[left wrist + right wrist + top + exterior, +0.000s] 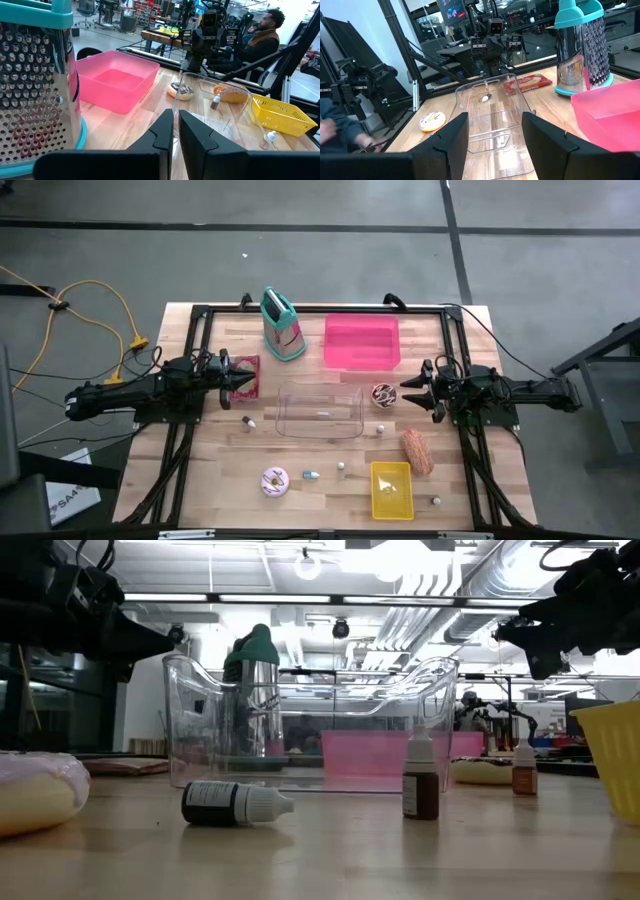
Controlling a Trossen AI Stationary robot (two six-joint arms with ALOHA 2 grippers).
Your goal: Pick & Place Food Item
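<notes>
Food items lie scattered on my wooden table (215, 450): a chocolate-iced doughnut (384, 394) just beside the right gripper (409, 389), a brown bread roll (416, 451) nearer the front on that side, and a pink-frosted doughnut (274, 481) toward the front left. I cannot tell which one the task means; none is held. A clear plastic container (320, 409) stands mid-table between both arms, and the pink bin (361, 342) sits behind it. A steel grater with a teal handle (282, 325) stands left of the bin, and a red snack packet (245, 377) lies under the left gripper (243, 373). A yellow basket (391, 489) sits beside the roll, with small dropper bottles (311, 475) dotted around the front. My left jaws are pressed together on nothing; my right jaws stand spread, also on nothing. Writing on the packet is too small for me to read.
</notes>
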